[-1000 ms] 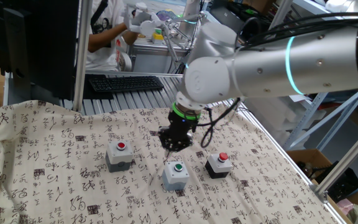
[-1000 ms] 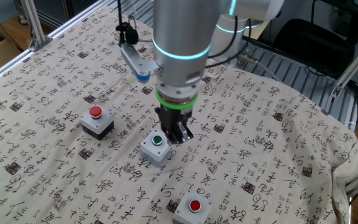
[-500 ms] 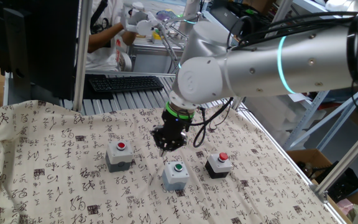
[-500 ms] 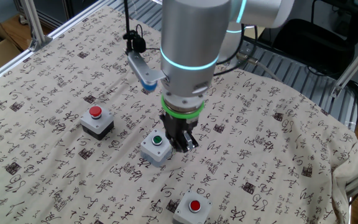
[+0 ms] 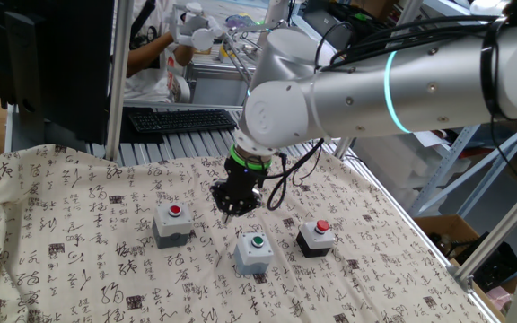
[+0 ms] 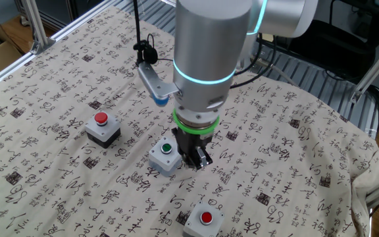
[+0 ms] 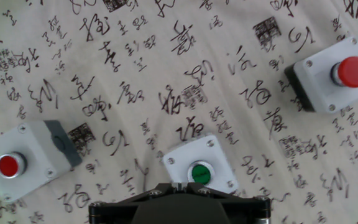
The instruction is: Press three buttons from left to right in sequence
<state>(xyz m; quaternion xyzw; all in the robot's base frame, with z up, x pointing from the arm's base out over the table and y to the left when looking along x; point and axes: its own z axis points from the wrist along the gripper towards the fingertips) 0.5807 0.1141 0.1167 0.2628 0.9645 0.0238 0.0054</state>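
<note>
One fixed view: the jaws (image 5: 232,210) are clenched, empty, pointing down at centre frame. Three buttons sit on the counter (image 5: 79,224): grey box with red cap (image 5: 172,223) lower left of them, grey box with green cap (image 5: 255,252) below, black box with red cap (image 5: 317,237) lower right.

The other fixed view: the jaws hang just right of the green-capped box at centre.

Hand view: the green-capped box lies at the bottom centre.

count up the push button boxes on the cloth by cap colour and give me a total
Red caps: 2, the grey box with red cap and the black box with red cap
Green caps: 1, the grey box with green cap
Total: 3
</note>
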